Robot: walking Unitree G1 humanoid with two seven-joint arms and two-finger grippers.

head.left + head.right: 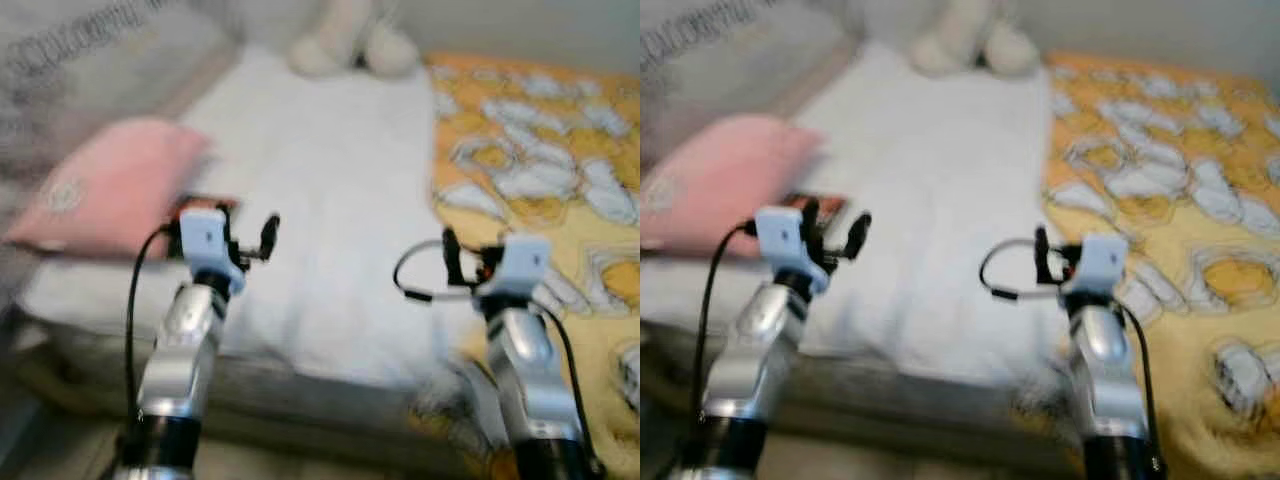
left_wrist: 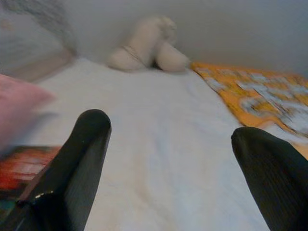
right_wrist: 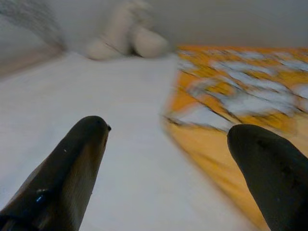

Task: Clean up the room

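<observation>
A bed with a white sheet (image 1: 330, 190) lies before me, and the picture is blurred. A pink pillow (image 1: 110, 190) rests on its left side. A flat red and orange thing, perhaps a book (image 2: 21, 168), lies beside the pillow. A cream plush toy (image 1: 350, 45) sits at the far end. An orange and yellow patterned blanket (image 1: 540, 170) covers the right side. My left gripper (image 1: 247, 240) hovers open over the near left part of the sheet, close to the red thing. My right gripper (image 1: 462, 265) hangs open above the line where sheet and blanket meet. Both hold nothing.
A grey patterned cushion or wall (image 1: 80, 50) rises behind the pillow at the far left. The bed's near edge (image 1: 300, 385) runs just under my arms, with floor below at the lower left. A pale wall (image 2: 216, 29) stands behind the plush toy.
</observation>
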